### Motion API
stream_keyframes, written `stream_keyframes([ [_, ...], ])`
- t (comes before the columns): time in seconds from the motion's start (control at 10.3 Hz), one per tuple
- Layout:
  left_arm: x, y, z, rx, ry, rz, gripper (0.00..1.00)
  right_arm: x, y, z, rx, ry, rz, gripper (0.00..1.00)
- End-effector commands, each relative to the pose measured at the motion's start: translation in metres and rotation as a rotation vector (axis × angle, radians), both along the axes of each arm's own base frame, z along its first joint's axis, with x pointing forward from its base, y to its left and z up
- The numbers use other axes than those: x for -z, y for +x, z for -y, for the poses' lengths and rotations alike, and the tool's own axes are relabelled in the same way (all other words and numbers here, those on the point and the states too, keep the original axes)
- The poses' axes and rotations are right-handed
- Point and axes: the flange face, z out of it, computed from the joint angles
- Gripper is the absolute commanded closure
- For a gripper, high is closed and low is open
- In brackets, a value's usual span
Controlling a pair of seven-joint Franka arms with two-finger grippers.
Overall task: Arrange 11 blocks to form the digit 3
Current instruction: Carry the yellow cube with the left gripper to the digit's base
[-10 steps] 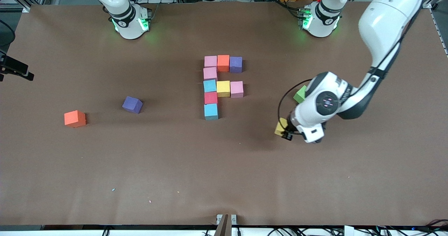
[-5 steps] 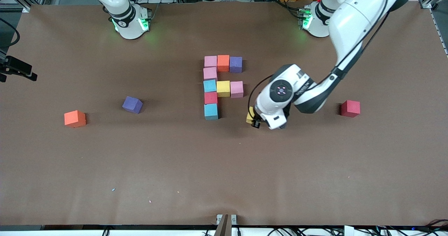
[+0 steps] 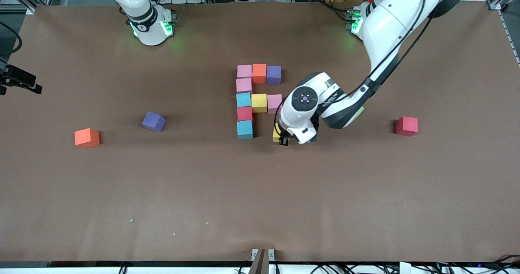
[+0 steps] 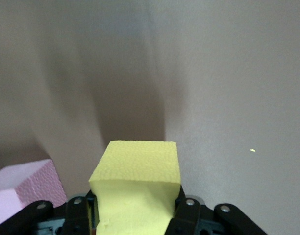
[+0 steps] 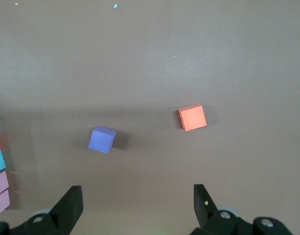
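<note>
The partial digit 3 of touching blocks stands mid-table: pink (image 3: 244,71), orange (image 3: 259,72) and purple (image 3: 274,75) in one row. From there a column of pink (image 3: 243,85), cyan (image 3: 243,99), red (image 3: 244,114) and cyan (image 3: 245,129) runs toward the front camera. Yellow (image 3: 259,103) and pink (image 3: 274,103) branch off beside the first cyan. My left gripper (image 3: 280,138) (image 4: 135,205) is shut on a yellow block (image 3: 276,134) (image 4: 135,164), low beside the last cyan with a gap between. A pink block (image 4: 22,183) shows at the edge. My right gripper (image 5: 137,193) hangs open and empty, high above the table.
Loose blocks lie toward the right arm's end: purple (image 3: 153,121) (image 5: 102,139) and orange (image 3: 87,138) (image 5: 192,118). A red block (image 3: 406,126) sits toward the left arm's end. A green block (image 3: 360,111) is mostly hidden under the left arm.
The left arm has carried the yellow block from the left arm's end of the table to just beside the figure. It uncovered the red block and now covers the green one.
</note>
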Motion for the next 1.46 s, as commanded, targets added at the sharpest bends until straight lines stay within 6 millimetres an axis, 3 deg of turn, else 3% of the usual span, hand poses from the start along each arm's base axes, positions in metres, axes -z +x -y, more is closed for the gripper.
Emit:
stream_keyframes([
  [0.0, 0.013, 0.000, 0.026, -0.042, -0.017, -0.017, 1.00, -0.001, -0.002, 0.002, 0.002, -0.010, -0.007, 0.00],
  [0.78, 0.014, -0.009, 0.044, -0.174, -0.036, -0.021, 1.00, -0.001, -0.001, 0.000, 0.000, -0.010, -0.003, 0.00],
  [0.97, 0.017, -0.019, 0.054, -0.159, -0.037, -0.023, 1.00, 0.000, -0.001, 0.000, 0.000, -0.009, -0.004, 0.00],
  [1.36, 0.023, -0.018, 0.056, -0.201, -0.060, -0.022, 1.00, -0.002, -0.002, 0.004, 0.006, -0.010, 0.000, 0.00],
])
